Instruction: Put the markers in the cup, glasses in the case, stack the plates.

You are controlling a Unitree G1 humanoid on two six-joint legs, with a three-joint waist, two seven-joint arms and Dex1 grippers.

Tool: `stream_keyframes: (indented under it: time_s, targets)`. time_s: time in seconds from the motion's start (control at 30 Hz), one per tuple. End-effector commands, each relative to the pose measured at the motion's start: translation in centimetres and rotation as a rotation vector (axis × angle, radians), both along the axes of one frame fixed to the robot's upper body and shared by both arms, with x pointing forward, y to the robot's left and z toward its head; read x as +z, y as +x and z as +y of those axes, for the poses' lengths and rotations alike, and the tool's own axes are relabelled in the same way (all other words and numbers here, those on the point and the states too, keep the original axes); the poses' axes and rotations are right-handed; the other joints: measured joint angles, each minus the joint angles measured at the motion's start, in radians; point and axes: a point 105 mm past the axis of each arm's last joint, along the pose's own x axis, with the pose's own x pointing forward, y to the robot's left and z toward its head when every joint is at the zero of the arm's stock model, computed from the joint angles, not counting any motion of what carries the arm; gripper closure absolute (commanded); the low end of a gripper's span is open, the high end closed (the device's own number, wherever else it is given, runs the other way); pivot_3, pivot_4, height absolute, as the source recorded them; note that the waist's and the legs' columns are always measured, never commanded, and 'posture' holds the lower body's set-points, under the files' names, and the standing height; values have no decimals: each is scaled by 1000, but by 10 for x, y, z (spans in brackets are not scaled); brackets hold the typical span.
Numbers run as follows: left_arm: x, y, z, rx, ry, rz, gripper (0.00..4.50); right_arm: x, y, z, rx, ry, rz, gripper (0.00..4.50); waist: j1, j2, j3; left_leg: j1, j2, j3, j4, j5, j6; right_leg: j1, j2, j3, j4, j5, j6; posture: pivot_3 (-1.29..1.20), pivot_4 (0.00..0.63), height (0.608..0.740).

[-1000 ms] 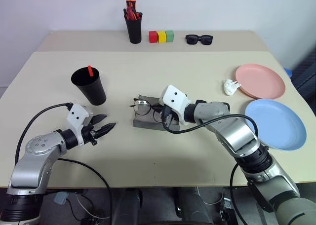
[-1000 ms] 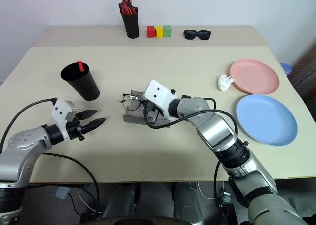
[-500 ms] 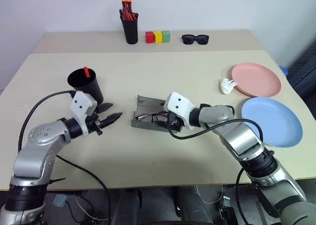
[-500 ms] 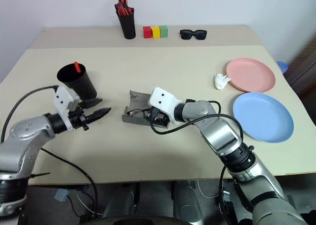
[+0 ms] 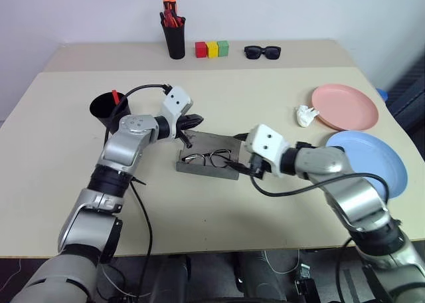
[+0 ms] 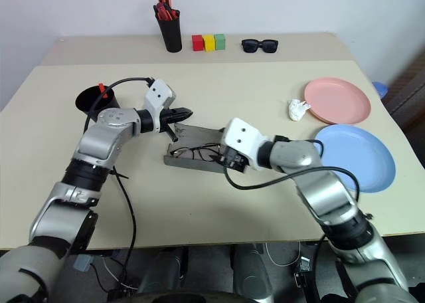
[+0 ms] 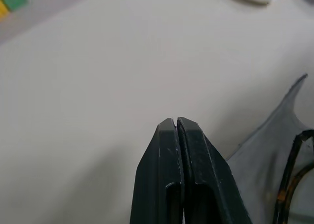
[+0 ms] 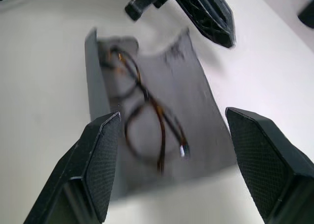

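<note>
Sunglasses (image 5: 261, 52) beside coloured blocks (image 5: 212, 48)

Your left arm reaches forward and inward across the table, elbow raised, forearm angled toward the centre. Its left gripper (image 5: 192, 121) points inward and slightly down, the two black fingers (image 7: 179, 175) pressed flat together, nothing between them. Your right arm is bent at the elbow, forearm directed inward. The right gripper (image 6: 227, 161) has its fingers (image 8: 100, 160) spread wide, apparently holding nothing, though the fingertips are hard to make out from the head views.

beige table (image 5: 265, 210), open case (image 5: 211, 162), plates (image 5: 345, 107), cup (image 5: 106, 110)
</note>
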Motion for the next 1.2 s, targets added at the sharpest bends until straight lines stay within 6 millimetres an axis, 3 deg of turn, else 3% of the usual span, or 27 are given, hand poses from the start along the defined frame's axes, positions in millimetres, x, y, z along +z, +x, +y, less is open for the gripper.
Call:
stream_keyframes:
  time_s: [0.03, 0.37, 0.6, 0.67, 0.8, 0.93, 1.2]
  targets:
    - [-6, -1, -5, -109, 98, 24, 4489, 14, -14, -12, -14, 24, -40, 1028, -1, 0, 0, 0, 0, 0, 0, 0, 0, 0, 0, 0, 0, 0, 0, 0, 150, 740]
    - [-13, -33, 2, -386, 179, 98, 4489, 14, -17, -25, -97, 52, -27, 1028, -2, 0, 0, 0, 0, 1, 0, 0, 0, 0, 0, 1, 0, 0, 0, 0, 150, 740]
    - [-30, -73, 19, -491, 256, 124, 4489, 9, -3, -40, -168, 33, -29, 1028, 1, 0, 0, 0, 0, 0, 0, 0, 0, 0, 0, 1, 0, 0, 0, 0, 150, 740]
    - [-31, -74, 21, -472, 253, 79, 4489, 11, 12, -58, -267, 14, -46, 1028, 1, 0, 0, 0, 0, 0, 0, 0, 0, 0, 0, 1, 0, 0, 0, 0, 150, 740]
    - [-12, -64, 19, -377, 129, -45, 4489, 14, 44, -100, -496, -37, -95, 1028, 6, 0, 0, 0, 0, 1, 2, 0, 0, 1, -1, 1, 0, -1, -3, 0, 150, 740]
    - [10, -63, 19, -290, -16, -152, 4489, 10, 80, -156, -724, -207, -181, 1028, 7, 0, 0, -1, 0, 1, 2, 0, 0, 0, -1, 1, 0, 0, -1, 0, 150, 740]
    - [17, -75, 22, -221, -115, -152, 4489, -2, 127, -206, -863, -328, -197, 1028, -6, 2, 1, 1, 0, 2, 0, 0, 0, 0, -1, 1, 1, 0, 0, 0, 150, 740]
